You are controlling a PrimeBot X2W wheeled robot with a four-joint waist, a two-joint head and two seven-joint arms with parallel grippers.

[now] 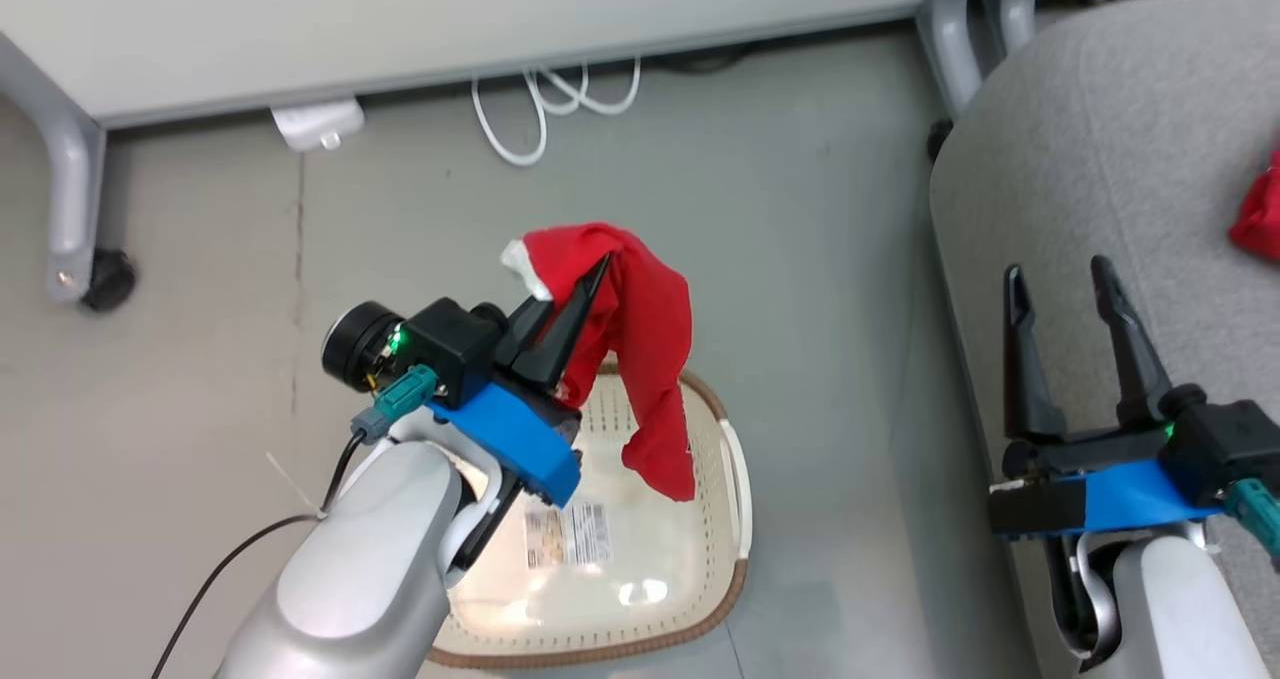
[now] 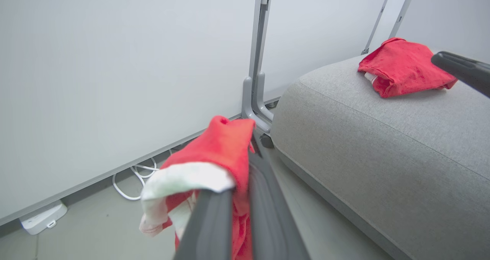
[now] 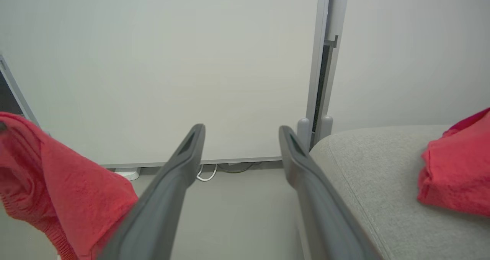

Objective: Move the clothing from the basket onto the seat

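- Clothing nearest us: 1 red garment [image 1: 650, 339] with white trim hangs from our left gripper [image 1: 603, 262]. Its 2 dark fingers are pinched together on the upper fold.
- That cloth droops down over the basket [image 1: 640, 559]. We cannot tell whether its lower end touches the inside.
- Our right gripper [image 1: 1058, 271] hovers over the near edge of the seat [image 1: 1100, 159]. Its 2 fingers are spread wide with nothing between them.
- Under the held garment, the basket stands on the grey floor [image 1: 800, 209], just left of the seat. We see a printed label [image 1: 568, 537] on its bare bottom.
- Farther right, the other red garment [image 1: 1262, 214] lies bunched on top of the seat, well apart from both grippers. Our left wrist view shows it folded over itself, with a bit of white at its near edge.
- Beyond the basket, a white cable [image 1: 540, 109] loops on the floor near a white adapter [image 1: 318, 124]. Both lie at the foot of a pale panel [image 1: 400, 19] on grey legs.
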